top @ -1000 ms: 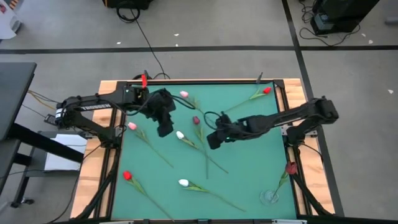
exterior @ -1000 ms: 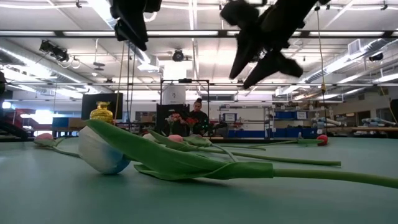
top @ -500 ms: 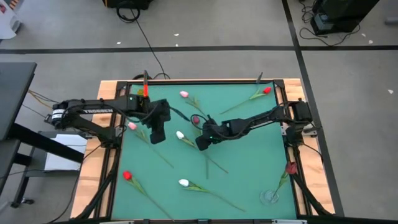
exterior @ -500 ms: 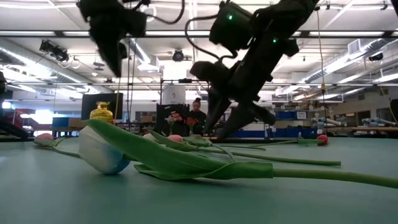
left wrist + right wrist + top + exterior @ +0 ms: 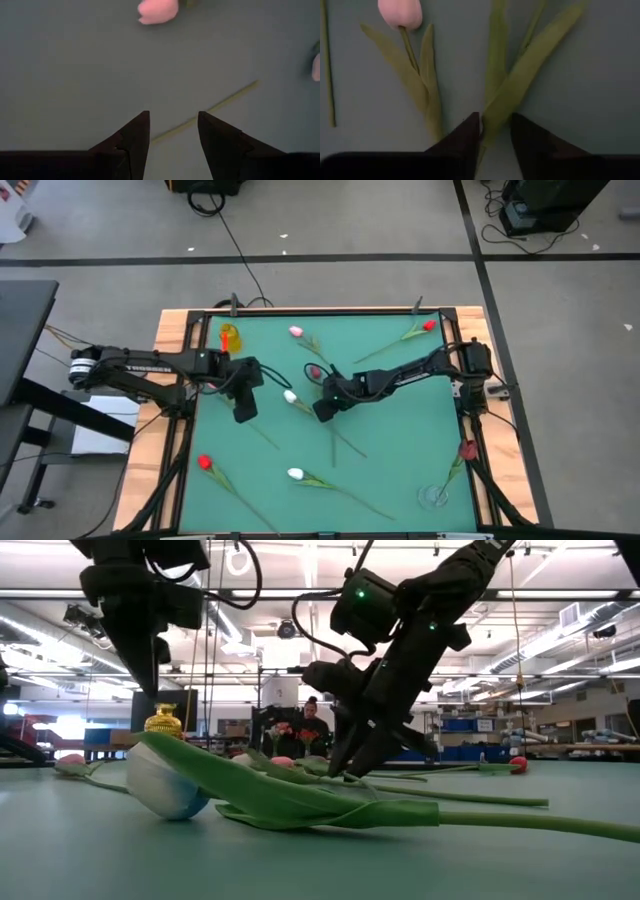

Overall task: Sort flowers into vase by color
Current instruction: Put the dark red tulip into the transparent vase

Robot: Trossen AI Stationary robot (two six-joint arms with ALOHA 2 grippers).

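Several tulips lie flat on the green table (image 5: 400, 430). My right gripper (image 5: 322, 408) (image 5: 495, 131) is down at the middle, closing on the dark maroon tulip (image 5: 315, 372); a white tulip (image 5: 290, 396) (image 5: 400, 12) lies just beyond it. My left gripper (image 5: 243, 406) (image 5: 171, 120) hangs open above a thin bare stem (image 5: 220, 104), touching nothing. Another white tulip (image 5: 165, 785) lies near the front edge. A clear glass vase (image 5: 432, 498) stands at the near right. My right gripper has the maroon tulip between its two fingers where the long leaves join the stem (image 5: 492, 125). The fingers (image 5: 350, 762) slant down from the table's right side and lie across the stem. The tulip lies on the table.
A small yellow vase (image 5: 230, 337) stands at the far left. Red tulips lie at the far right (image 5: 430, 325) and near left (image 5: 204, 463), a pink one (image 5: 296, 332) at the far edge. A maroon tulip (image 5: 467, 450) shows beside the glass vase. Wooden rails (image 5: 170, 440) frame the table.
Both grippers have come down. The left one has drawn back toward the table's near left, uncovering the yellow vase. The right one has gone toward the left onto the maroon tulip's leaves, and its fingers have drawn closer together. The tulips have stayed where they were.
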